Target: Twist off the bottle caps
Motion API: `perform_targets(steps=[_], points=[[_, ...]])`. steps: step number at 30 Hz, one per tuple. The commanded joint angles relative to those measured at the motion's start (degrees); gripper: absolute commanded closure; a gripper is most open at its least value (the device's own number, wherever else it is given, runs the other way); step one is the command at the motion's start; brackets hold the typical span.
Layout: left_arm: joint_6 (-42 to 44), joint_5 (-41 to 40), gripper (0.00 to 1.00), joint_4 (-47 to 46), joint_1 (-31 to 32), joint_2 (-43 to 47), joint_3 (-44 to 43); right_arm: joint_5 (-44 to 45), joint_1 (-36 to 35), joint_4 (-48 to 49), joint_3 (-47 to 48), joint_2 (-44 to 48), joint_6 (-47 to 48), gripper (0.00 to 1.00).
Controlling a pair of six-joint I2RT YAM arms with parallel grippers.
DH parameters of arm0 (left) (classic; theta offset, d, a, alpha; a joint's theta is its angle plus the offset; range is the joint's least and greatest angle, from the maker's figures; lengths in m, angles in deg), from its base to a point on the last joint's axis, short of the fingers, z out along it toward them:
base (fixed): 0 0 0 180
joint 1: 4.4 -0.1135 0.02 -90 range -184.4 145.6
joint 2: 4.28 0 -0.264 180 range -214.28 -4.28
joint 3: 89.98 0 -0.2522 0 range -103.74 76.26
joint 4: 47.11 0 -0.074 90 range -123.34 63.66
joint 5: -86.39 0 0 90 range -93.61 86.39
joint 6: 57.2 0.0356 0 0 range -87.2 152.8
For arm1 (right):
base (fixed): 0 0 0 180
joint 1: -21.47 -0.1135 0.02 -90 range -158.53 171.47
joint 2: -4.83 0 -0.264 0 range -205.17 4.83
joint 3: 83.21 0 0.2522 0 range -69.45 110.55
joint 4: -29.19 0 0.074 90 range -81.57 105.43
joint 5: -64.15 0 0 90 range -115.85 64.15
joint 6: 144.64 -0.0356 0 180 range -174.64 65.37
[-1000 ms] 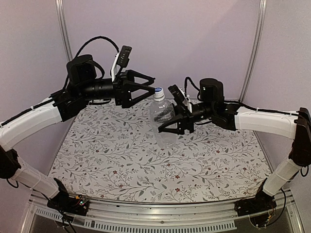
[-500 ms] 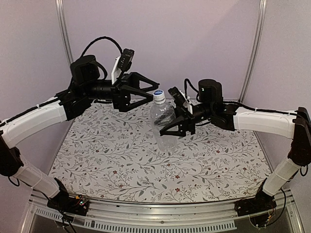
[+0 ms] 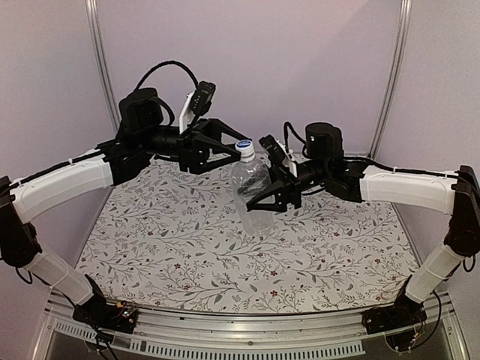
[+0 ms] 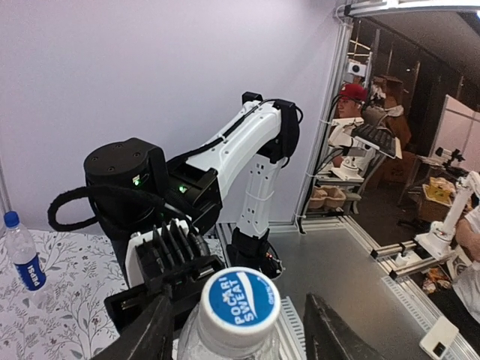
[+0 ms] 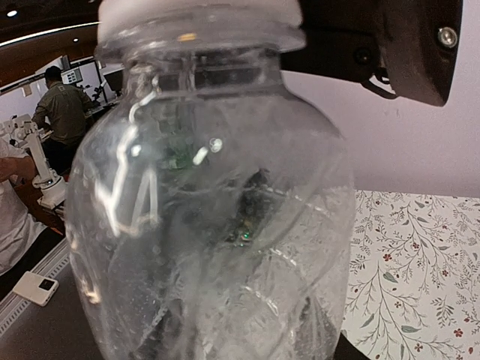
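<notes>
My right gripper (image 3: 264, 196) is shut on the plain clear bottle (image 3: 252, 193) and holds it upright above the table. The bottle fills the right wrist view (image 5: 217, 225), hiding my right fingers. Its cap (image 3: 243, 147) has a blue top with white lettering and a white rim. My left gripper (image 3: 237, 150) is open at cap height. In the left wrist view (image 4: 240, 326) its jaws stand either side of the cap (image 4: 240, 300) with gaps on both sides. The labelled bottle (image 4: 22, 255) with a blue cap (image 4: 9, 219) stands on the table at far left.
The floral tablecloth (image 3: 172, 240) covers the table. Metal frame posts (image 3: 96, 45) stand at the back corners against a lilac wall. In the left wrist view the right arm (image 4: 247, 150) rises behind the held bottle.
My left gripper has moved right and forward, from short of the cap to straddling it. The right gripper and bottle have barely moved.
</notes>
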Motion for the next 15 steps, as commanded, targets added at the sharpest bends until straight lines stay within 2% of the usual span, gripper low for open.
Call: perform_targets(steps=[1,7,15], points=[[-1.1,1.3,0.43,-1.6,-0.5,-1.0,-1.9,-1.4,-0.6,0.1,2.4,-1.2,-0.1,0.55],[-1.5,1.9,0.46,-2.2,-0.3,-1.4,-1.8,-1.4,-0.7,0.1,2.8,-1.7,-0.3,0.55],[-2.1,2.2,0.45,-3.5,-0.3,-1.3,-1.5,-1.8,-0.9,0.1,3.0,-2.3,-0.5,0.55]])
